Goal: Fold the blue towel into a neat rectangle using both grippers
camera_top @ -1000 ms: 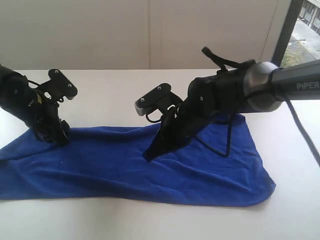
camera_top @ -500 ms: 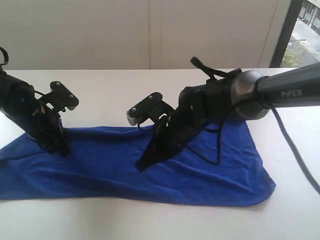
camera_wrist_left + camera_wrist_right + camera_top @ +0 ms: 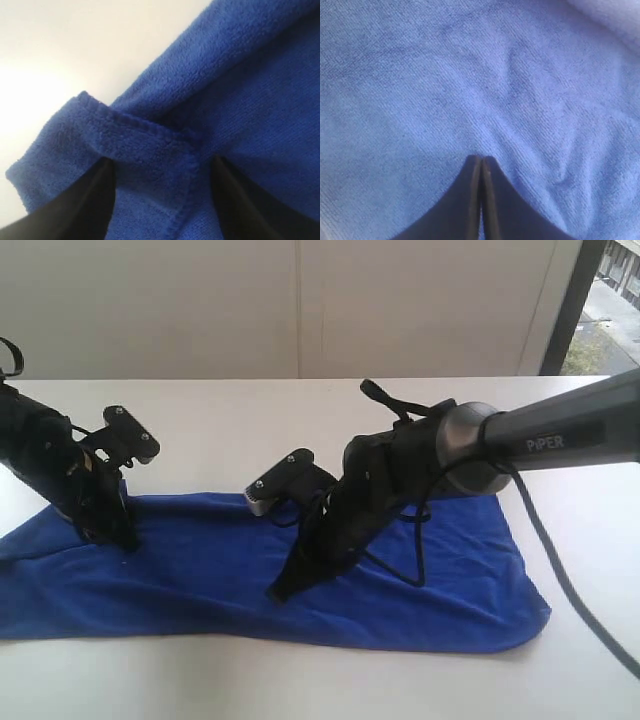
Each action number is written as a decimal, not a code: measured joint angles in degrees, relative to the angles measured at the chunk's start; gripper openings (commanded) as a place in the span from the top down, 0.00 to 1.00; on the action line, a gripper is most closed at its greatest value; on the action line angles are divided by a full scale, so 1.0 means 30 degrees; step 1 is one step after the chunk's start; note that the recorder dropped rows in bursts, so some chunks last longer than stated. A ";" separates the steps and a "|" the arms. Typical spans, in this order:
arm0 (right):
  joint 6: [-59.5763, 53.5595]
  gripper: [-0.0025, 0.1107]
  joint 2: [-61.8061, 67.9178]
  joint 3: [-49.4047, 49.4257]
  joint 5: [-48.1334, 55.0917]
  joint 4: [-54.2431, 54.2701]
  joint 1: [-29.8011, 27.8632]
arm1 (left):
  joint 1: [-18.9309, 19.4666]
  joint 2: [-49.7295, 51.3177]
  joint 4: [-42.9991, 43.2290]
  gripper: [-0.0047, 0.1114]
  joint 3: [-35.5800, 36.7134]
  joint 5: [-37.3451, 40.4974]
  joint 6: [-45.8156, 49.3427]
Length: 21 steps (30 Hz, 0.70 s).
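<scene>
The blue towel (image 3: 200, 580) lies spread lengthwise across the white table, rumpled at its left end. My left gripper (image 3: 125, 540) points down at the towel's far left edge. In the left wrist view its jaws (image 3: 162, 200) stand apart on either side of a folded-over hemmed corner of the towel (image 3: 140, 145), so it is open. My right gripper (image 3: 282, 592) reaches across to the towel's middle with its tip down on the cloth. In the right wrist view its fingers (image 3: 481, 162) are pressed together with no cloth between them, above flat towel (image 3: 420, 75).
The white table (image 3: 250, 410) runs back to a pale wall. A dark window frame (image 3: 570, 300) stands at the far right. The right arm's grey link (image 3: 560, 435) and its black cable (image 3: 540, 540) hang over the towel's right end.
My right gripper has travelled left and down over the towel, its tip now lower and nearer the towel's middle. The left gripper has shifted only slightly at the towel's left edge.
</scene>
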 measured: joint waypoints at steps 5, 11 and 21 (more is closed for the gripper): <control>0.0000 0.98 0.0032 -0.0043 0.0047 0.0000 0.0000 | 0.0000 0.0000 0.0102 0.44 0.0000 -0.0092 0.0000; 0.0000 0.98 0.0073 -0.0072 0.0084 0.0000 0.0000 | 0.0000 0.0000 0.0247 0.44 0.0000 -0.0482 0.0000; -0.0073 0.98 0.0311 -0.0265 0.0613 0.0043 0.0000 | 0.0000 0.0000 0.1065 0.64 0.0000 -0.0562 0.0000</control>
